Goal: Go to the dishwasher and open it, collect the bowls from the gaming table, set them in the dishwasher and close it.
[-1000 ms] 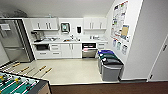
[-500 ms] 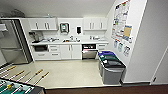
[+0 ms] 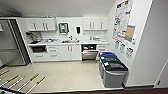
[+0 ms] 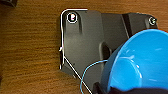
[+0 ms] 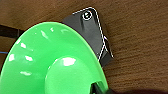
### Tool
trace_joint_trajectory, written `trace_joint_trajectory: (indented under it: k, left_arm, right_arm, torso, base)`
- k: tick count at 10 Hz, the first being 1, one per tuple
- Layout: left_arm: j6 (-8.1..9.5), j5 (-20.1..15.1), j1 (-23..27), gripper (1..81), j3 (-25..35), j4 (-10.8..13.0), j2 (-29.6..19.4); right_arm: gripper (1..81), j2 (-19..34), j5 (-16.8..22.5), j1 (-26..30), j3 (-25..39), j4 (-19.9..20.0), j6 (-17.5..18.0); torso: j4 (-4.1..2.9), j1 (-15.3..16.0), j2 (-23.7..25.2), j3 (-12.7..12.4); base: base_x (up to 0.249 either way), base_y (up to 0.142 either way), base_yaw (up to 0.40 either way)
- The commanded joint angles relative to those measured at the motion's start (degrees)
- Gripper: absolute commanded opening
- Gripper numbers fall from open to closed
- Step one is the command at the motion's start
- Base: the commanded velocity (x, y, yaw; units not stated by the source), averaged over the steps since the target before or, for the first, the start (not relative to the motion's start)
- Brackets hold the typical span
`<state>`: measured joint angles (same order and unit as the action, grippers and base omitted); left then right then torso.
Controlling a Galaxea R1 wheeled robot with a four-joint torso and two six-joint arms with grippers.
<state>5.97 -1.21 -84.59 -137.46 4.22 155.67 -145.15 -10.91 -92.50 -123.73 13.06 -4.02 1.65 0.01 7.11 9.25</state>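
Dishwasher (image 3: 89, 51) sits under the counter at the far wall, door down, beside the bins (image 3: 113, 70). Blue bowl (image 4: 140, 62) fills the left wrist view, green bowl (image 5: 50, 60) the right; each looks carried, but can't tell how either tool's fingers stand. Judging: transport step; next needs driving up to the open door.

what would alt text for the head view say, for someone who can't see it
A small office kitchen seen from above: white cabinets and counter along the far wall, with a stainless-steel dishwasher under the counter, its door hanging partly open over a dark interior. A steel fridge stands at the left, three lidded waste bins line the right wall beneath posters, and table-football rods poke in at lower left.
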Motion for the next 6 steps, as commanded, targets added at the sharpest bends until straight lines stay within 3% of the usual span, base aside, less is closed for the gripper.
trace_joint_trajectory:
  k: [1, 6]
  left_arm:
    - [-0.08, -2.9, 2.8, 1.0, -0.5, -0.8, -0.4]
    - [-0.08, -2.9, 2.8, 1.0, -0.7, -0.6, -0.1]
  right_arm:
    - [1.0, 1.6, 3.3, 1.9, -0.4, -0.8, -0.2]
    - [1.0, 1.5, 3.3, 1.9, -0.6, -0.9, -0.2]
  torso:
    - [0.0, 0.0, 0.0, 0.0]
    - [0.0, 0.0, 0.0, 0.0]
  base:
    - [0.216, 0.0, 0.0]
    - [0.22, 0.0, 0.0]
